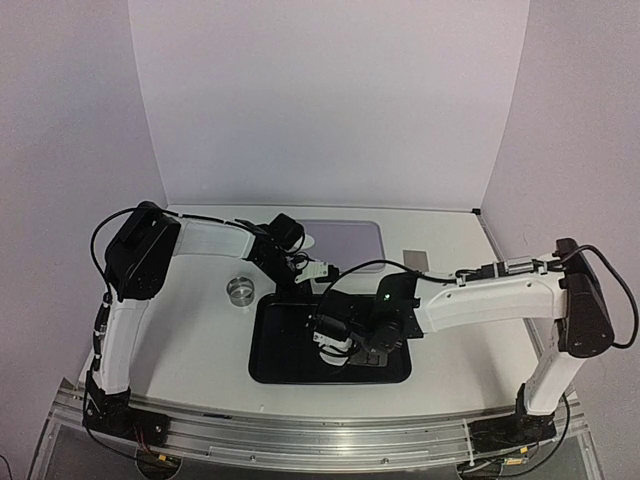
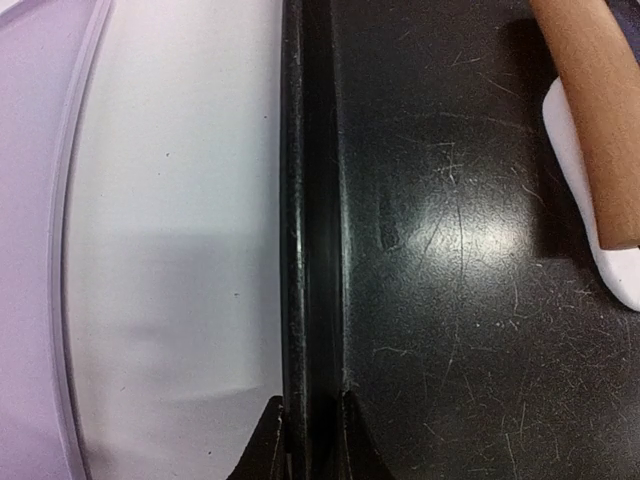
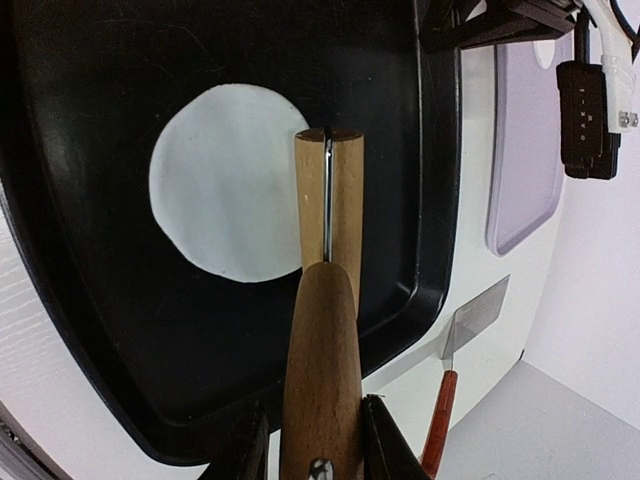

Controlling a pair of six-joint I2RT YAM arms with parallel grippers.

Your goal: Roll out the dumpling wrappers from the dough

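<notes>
Overhead, the left gripper holds the rim of the black tray, probably to steady it. Its wrist view shows the jaws clamped on that rim. From the right wrist, the right gripper clasps the rolling pin, which rests on flattened dough inside the tray.

High rear overview, wrist close-ups share tray

The rolling pin hides one edge of the dough, probably as round as the rest.
</notes>
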